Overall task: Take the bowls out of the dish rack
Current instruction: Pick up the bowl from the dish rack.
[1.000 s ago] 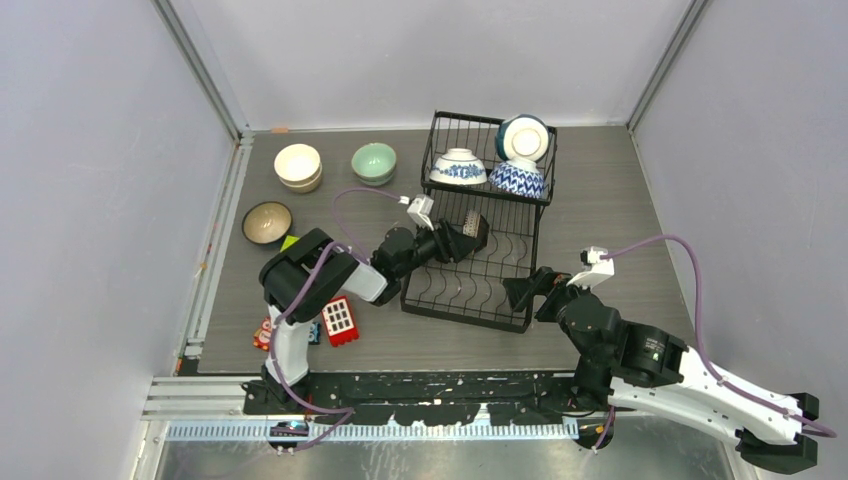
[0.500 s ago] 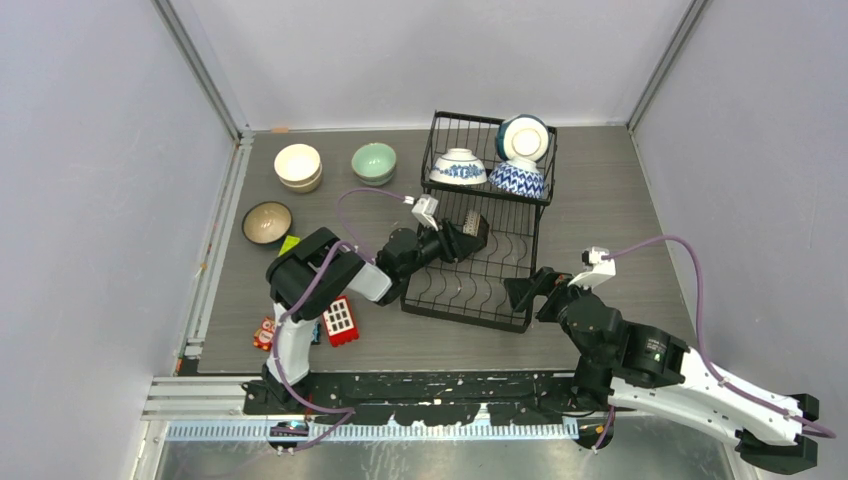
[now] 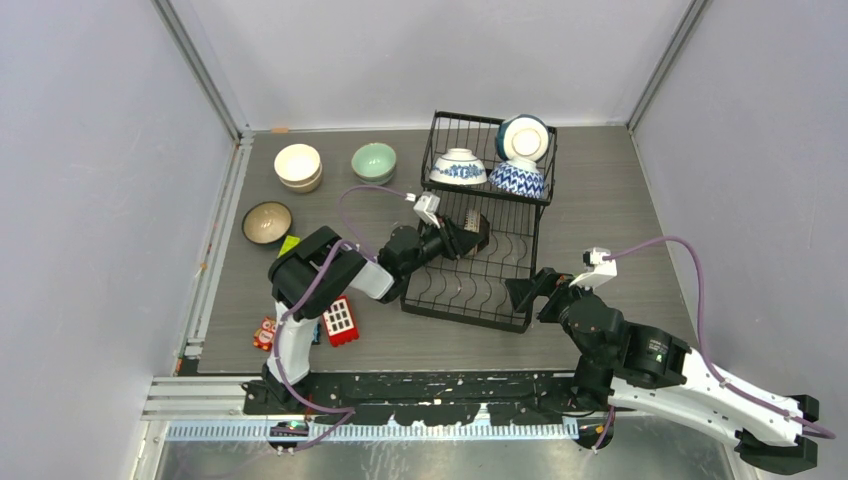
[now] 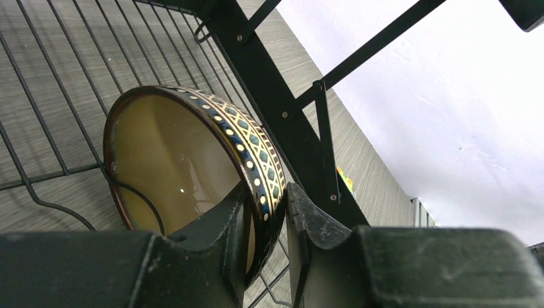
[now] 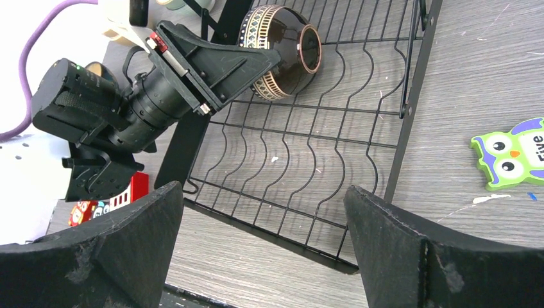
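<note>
A dark brown bowl point(image 3: 476, 231) with a patterned band lies on its side in the lower tier of the black wire dish rack point(image 3: 478, 296). My left gripper point(image 4: 266, 190) is shut on its rim, one finger inside the glossy tan hollow point(image 4: 173, 160) and one outside. The right wrist view shows the same bowl point(image 5: 285, 48) held at the end of the left arm. Three bowls sit in the upper basket: blue-and-white point(image 3: 459, 167), blue patterned point(image 3: 517, 179) and teal on edge point(image 3: 524, 137). My right gripper point(image 5: 262, 188) stands open at the rack's near right corner, holding nothing.
On the table to the left stand stacked cream bowls point(image 3: 298, 166), a pale green bowl point(image 3: 374, 162) and a brown bowl point(image 3: 267, 222). A red toy block point(image 3: 340, 320) and others lie by the left arm's base. A green owl block point(image 5: 510, 153) lies right of the rack.
The left jaws have narrowed onto the brown bowl's rim, and the left wrist has edged slightly toward the rack. The right arm has not moved.
</note>
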Motion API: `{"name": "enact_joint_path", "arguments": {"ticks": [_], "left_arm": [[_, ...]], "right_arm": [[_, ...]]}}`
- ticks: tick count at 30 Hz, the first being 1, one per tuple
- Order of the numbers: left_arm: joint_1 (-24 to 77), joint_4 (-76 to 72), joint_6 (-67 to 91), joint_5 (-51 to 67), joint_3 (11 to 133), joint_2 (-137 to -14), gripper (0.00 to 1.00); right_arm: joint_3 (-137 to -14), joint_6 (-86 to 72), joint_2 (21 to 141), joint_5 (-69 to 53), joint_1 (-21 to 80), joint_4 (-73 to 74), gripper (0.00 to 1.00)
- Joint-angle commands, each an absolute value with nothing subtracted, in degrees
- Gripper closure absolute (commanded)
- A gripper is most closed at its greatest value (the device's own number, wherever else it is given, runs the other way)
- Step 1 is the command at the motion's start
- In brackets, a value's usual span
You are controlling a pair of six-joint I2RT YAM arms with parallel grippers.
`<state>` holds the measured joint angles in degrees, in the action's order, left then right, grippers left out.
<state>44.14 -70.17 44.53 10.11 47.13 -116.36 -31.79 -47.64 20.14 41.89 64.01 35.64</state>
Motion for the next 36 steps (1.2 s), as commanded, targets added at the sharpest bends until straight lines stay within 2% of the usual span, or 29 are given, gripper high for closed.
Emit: {"name": "enact_joint_path", "arguments": {"ticks": [1,7,15,36], "left_arm": [[44.4,-73.5,43.4,10.2,48.4,-117.0,0.76],[44.4,-74.3,43.5,10.6,48.4,-117.2,0.83],[44.4,-76.9,44.3,11.4,48.9,-117.3,0.99],[44.4,-82.0,48.6,14.5,50.4,-112.4,1.00]], "right_arm": [[-33.6,-47.2,19.6,43.4,64.0,35.2,0.01],[-33.8,-46.9,20.0,43.7,64.0,35.1,0.01],[-34.2,-45.7,21.4,43.8,64.0,34.0,0.01],[-35.0,-44.8,23.3,43.7,64.0,31.9,0.01]]}}
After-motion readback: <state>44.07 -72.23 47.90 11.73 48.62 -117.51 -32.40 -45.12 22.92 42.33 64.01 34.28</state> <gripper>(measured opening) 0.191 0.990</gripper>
